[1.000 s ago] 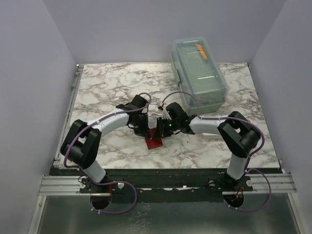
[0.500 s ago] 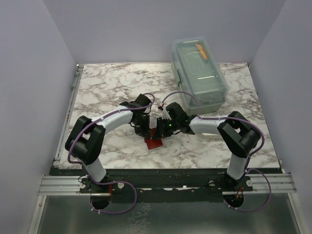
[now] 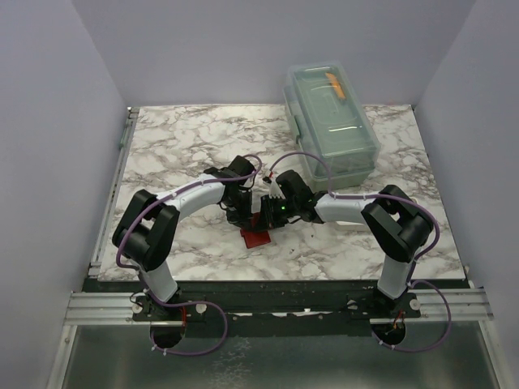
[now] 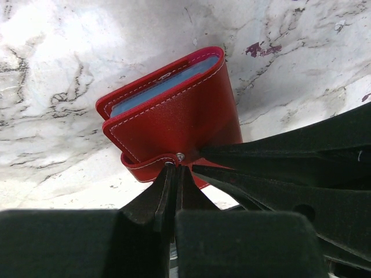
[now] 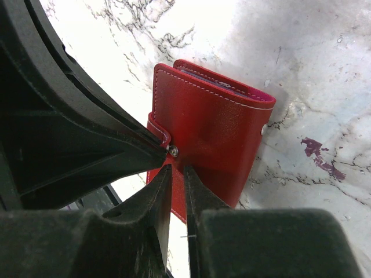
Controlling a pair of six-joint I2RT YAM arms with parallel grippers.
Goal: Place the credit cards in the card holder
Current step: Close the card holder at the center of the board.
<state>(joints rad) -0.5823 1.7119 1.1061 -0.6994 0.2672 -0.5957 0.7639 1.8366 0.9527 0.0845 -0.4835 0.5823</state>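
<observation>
The red card holder (image 3: 258, 236) lies on the marble table between my two grippers. In the left wrist view the holder (image 4: 179, 116) shows a blue card edge (image 4: 162, 86) in its top slot. My left gripper (image 4: 174, 166) is shut on the holder's snap strap (image 4: 145, 167) beside the metal stud. In the right wrist view the holder (image 5: 220, 139) lies flat with card edges (image 5: 223, 85) at its far side. My right gripper (image 5: 177, 169) is pinched on the holder's near edge, right beside the left gripper's fingers (image 5: 87, 145). From above the grippers meet tip to tip, left (image 3: 244, 217) and right (image 3: 266, 219).
A clear plastic box (image 3: 330, 121) with a lid and an orange item inside (image 3: 336, 84) stands at the back right. A dark red stain (image 5: 322, 156) marks the marble near the holder. Walls enclose the table on three sides.
My left arm's elbow has swung slightly to the right and its gripper has stayed shut on the holder. The right arm and the holder have hardly moved.
</observation>
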